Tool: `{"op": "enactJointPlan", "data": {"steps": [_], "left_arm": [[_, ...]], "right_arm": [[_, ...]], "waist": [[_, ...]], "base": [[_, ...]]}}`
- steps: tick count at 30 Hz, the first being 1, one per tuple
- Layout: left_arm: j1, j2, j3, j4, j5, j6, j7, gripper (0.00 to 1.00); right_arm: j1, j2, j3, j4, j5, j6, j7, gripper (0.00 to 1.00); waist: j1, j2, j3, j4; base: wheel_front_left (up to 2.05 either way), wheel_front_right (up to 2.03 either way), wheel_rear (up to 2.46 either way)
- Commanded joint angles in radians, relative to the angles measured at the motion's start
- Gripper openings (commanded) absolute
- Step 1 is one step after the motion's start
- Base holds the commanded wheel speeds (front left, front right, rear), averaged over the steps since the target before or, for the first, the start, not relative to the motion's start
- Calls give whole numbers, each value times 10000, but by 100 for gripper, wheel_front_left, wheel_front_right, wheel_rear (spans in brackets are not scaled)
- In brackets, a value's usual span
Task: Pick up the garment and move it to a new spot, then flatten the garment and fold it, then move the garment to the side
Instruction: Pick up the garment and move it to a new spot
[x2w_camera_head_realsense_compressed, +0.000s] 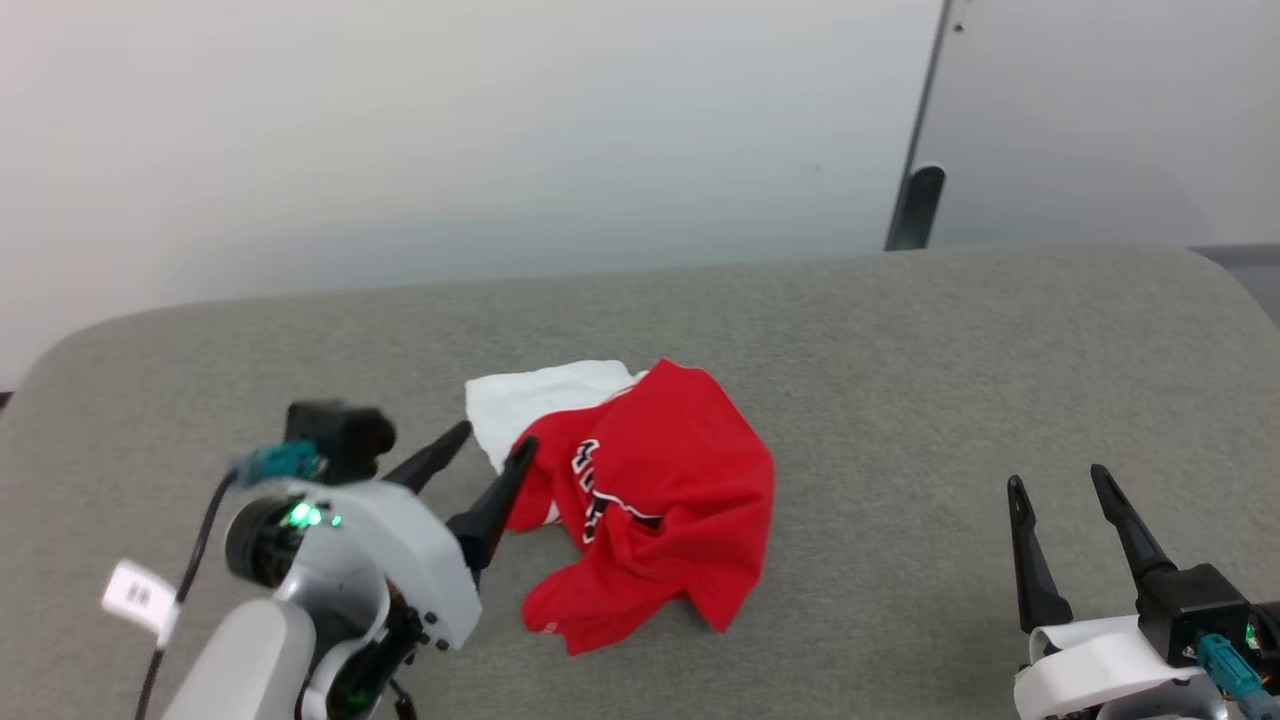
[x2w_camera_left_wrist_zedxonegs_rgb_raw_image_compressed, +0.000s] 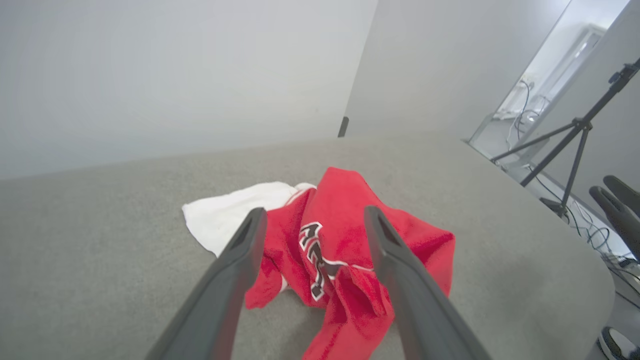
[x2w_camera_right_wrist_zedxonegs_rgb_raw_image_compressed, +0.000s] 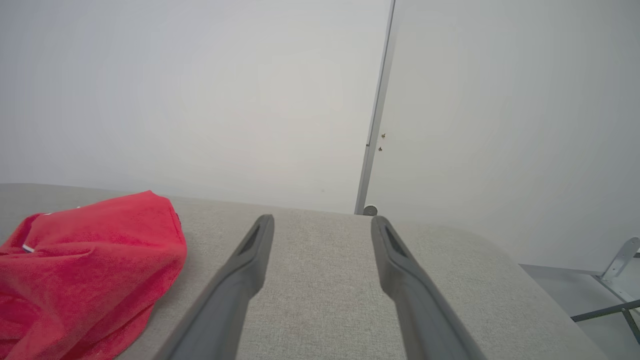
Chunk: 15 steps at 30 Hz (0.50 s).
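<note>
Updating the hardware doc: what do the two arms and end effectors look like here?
Left end effector: two long dark tapered fingers on a white wrist shell, green light lit, teal connector with black cable and a white tag. Right end effector: same dark fingers, black block, white shell, teal plug.

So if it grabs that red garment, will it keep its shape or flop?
Probably flop: the garment lies crumpled in soft folds, so it should drape. It looks thin and light; a push on the grey surface would likely bunch it.
</note>
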Motion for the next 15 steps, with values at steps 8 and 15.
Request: {"op": "enactJointPlan", "data": {"steps": [8,15], "left_arm": [[891,208,113,1276,1304,-264,-4216,100],[1305,307,394,2127,1991,-61,-5824,100]], "right_arm": [[546,23,-15,-158,-332,-3,-9,100],[782,28,-153,-390,-696,-3,-9,100]], "waist": [[0,0,-456,816],[0,0,-583,1064]], "base": [[0,0,0],[0,0,0]]}}
